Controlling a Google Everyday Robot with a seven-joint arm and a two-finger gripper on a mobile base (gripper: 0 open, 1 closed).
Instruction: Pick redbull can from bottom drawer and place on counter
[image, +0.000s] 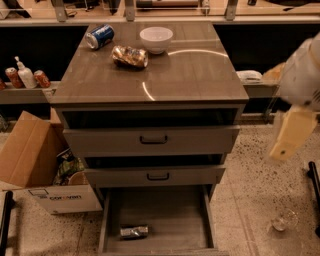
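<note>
The redbull can (134, 231) lies on its side on the floor of the open bottom drawer (165, 210), near its front left. The glossy grey-brown counter (190, 70) tops the cabinet. My gripper (291, 134) hangs at the right edge of the view on the white arm, beside the cabinet at about the height of the top drawer front. It is well above and to the right of the can and touches nothing.
On the counter are a blue soda can (99, 36), a gold foil packet (130, 56) and a white bowl (156, 39). Two grey drawer fronts (152, 140) stand slightly pulled out. A cardboard box (37, 165) stands on the floor at the left.
</note>
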